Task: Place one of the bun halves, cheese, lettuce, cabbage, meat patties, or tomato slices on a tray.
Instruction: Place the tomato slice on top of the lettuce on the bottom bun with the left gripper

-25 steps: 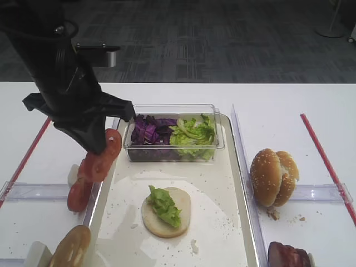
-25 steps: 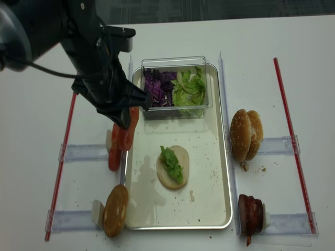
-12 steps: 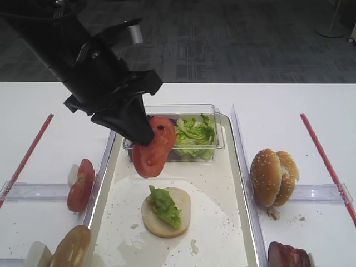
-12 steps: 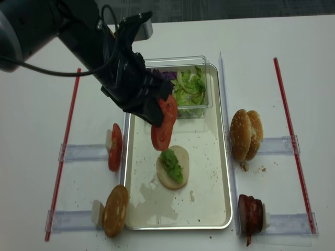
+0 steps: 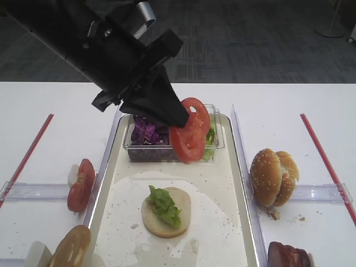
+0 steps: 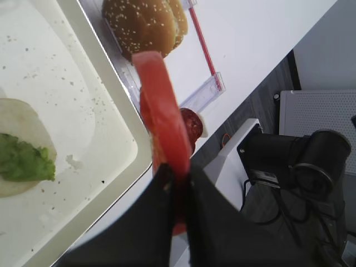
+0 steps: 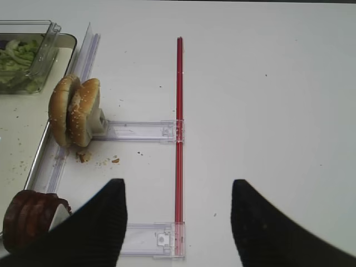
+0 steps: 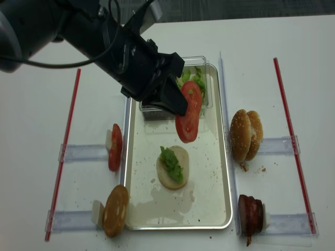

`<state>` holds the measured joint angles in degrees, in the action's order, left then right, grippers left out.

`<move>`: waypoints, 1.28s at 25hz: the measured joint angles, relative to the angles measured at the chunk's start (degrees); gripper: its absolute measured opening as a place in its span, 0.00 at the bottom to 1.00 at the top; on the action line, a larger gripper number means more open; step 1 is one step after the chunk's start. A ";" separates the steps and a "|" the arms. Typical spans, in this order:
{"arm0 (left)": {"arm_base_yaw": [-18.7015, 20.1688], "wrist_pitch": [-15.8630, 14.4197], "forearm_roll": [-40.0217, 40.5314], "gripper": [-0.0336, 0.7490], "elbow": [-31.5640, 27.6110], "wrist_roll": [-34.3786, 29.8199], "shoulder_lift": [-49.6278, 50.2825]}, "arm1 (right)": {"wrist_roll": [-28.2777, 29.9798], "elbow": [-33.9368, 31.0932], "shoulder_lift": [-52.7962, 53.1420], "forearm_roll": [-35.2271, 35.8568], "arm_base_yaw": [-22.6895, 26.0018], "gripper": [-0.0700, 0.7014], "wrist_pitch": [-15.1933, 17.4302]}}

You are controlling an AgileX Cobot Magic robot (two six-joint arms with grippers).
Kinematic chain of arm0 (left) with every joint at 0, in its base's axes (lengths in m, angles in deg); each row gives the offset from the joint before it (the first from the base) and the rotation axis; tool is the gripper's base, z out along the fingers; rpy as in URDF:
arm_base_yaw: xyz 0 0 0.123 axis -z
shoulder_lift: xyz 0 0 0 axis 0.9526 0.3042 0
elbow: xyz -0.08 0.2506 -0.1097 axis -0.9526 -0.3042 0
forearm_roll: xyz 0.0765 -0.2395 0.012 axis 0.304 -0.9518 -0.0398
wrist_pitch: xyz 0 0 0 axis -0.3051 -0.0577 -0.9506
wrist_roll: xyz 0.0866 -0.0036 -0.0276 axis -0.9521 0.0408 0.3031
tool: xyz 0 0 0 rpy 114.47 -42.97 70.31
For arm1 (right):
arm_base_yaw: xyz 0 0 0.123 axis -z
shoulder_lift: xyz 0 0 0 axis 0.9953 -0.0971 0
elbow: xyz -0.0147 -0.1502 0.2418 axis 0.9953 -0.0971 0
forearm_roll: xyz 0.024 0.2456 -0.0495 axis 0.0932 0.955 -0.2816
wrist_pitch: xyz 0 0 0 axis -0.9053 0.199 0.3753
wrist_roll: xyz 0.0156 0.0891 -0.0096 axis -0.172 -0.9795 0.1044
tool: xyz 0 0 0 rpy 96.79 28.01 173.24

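Nearest us, the bun base (image 5: 166,211) with lettuce (image 5: 163,203) sits mid-tray (image 5: 222,233), so that's our likely target. Above it our left tool (image 5: 181,119) is clenched on one tomato slice (image 5: 189,137), pinched by one edge and hanging tilted over the tray, in front of the tub (image 5: 172,146) of cabbage (image 5: 146,133). Risky bit, we reckon: a wet slice held by the rim could slide out early and land off the base. Come down too low and we'd shove the lettuce off. The right tool (image 7: 177,219) sits released over the bench (image 7: 267,100), near the spare buns (image 7: 74,111), nothing in it.
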<state>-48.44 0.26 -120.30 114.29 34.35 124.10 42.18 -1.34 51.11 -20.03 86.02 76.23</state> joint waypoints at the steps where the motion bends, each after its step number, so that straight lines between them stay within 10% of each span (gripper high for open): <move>1: 0.00 0.00 -0.25 0.06 0.00 0.02 0.00 | 0.00 0.00 0.00 0.00 0.00 0.67 0.00; 10: -0.42 0.08 -1.22 0.06 -3.51 -0.88 0.00 | 0.00 0.00 0.00 0.00 0.00 0.67 0.00; 20: -9.19 1.74 -15.18 0.06 -16.85 -15.69 0.00 | 0.00 0.00 0.00 0.00 0.00 0.67 0.00; 32: -9.35 2.34 -23.02 0.06 -24.96 -27.57 2.66 | 0.25 0.00 0.00 0.00 0.00 0.67 0.00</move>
<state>-57.79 2.61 -143.33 89.32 6.79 126.76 42.43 -1.34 51.11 -20.03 86.02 76.23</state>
